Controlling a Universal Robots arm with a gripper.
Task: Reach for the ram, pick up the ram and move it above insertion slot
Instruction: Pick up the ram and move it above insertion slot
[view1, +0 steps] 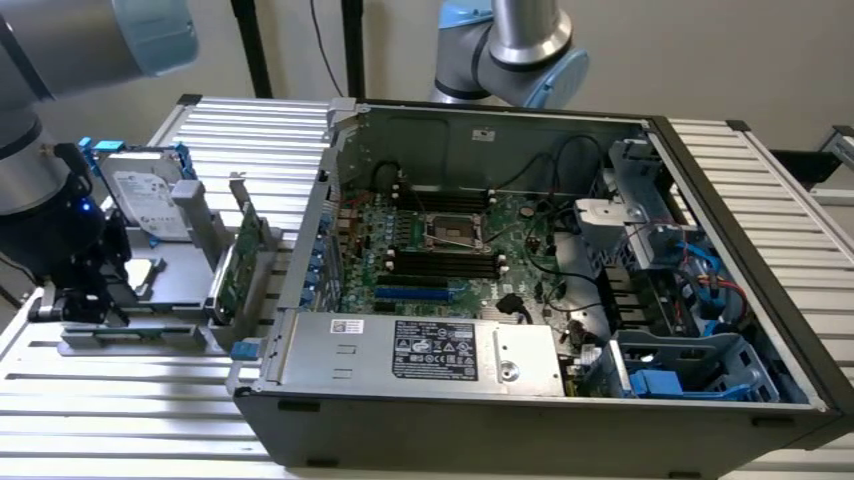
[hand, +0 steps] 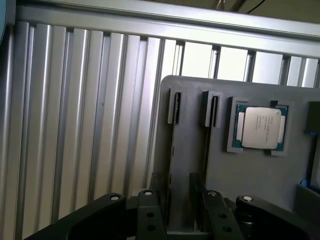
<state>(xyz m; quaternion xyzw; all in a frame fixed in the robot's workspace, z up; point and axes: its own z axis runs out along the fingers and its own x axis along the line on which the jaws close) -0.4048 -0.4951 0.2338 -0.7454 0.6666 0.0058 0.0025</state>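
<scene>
My gripper (view1: 83, 300) hangs low over the near end of a grey fixture (view1: 147, 285) at the exterior view's left. From the wrist, its two dark fingers (hand: 150, 212) stand apart, open, with nothing held. They straddle the end of one of two narrow slots (hand: 174, 107) in the fixture plate (hand: 200, 160). A thin dark line runs along each slot, and I cannot tell whether either is the ram seen edge-on. The motherboard (view1: 454, 250) with its black memory slots (view1: 441, 262) lies inside the open case.
A wider green card (view1: 238, 265) stands on edge in the fixture, between the gripper and the case wall. A hard drive (view1: 144, 200) leans at the fixture's back. A processor chip (hand: 261, 127) sits in a pocket beside the slots. Ribbed aluminium table (hand: 75, 125) surrounds the fixture.
</scene>
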